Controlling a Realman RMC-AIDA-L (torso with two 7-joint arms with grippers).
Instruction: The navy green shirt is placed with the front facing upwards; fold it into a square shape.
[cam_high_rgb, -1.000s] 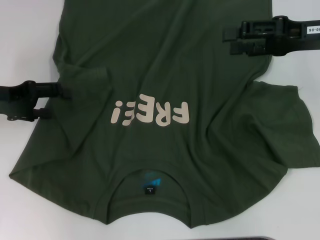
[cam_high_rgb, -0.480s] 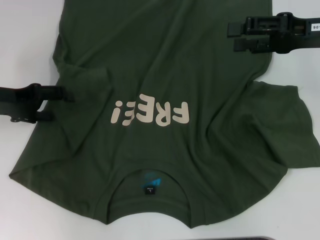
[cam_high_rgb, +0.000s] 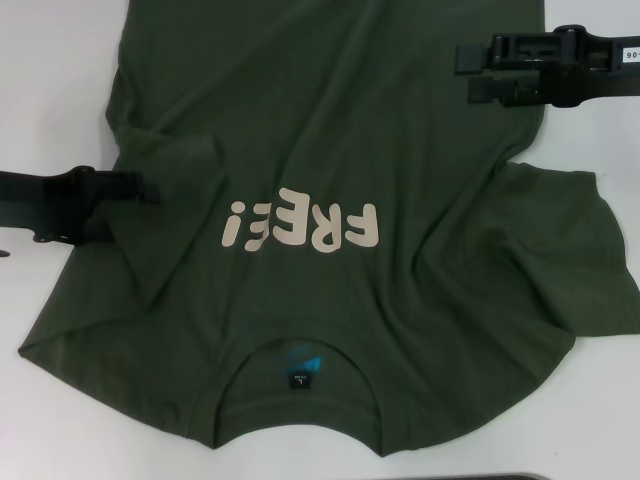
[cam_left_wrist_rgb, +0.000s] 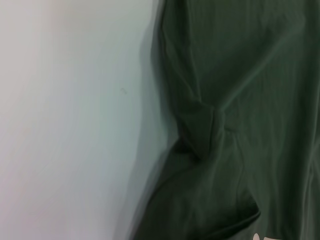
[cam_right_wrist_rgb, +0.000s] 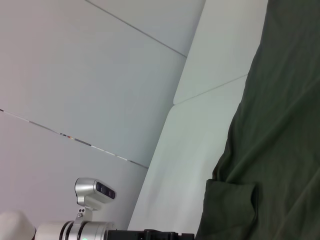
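The navy green shirt (cam_high_rgb: 330, 200) lies flat, lettering up, still unfolded. Left gripper (cam_high_rgb: 125, 195) at its left edge, right gripper (cam_high_rgb: 465, 72) over its right side; both stand open. Next: grasp edges.

Navy green shirt (cam_high_rgb: 330, 150), front up, spread flat, wrinkled.

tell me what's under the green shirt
The navy green shirt lies on a white table, bare around its edges. Whatever sits beneath the cloth itself is covered and cannot be seen.
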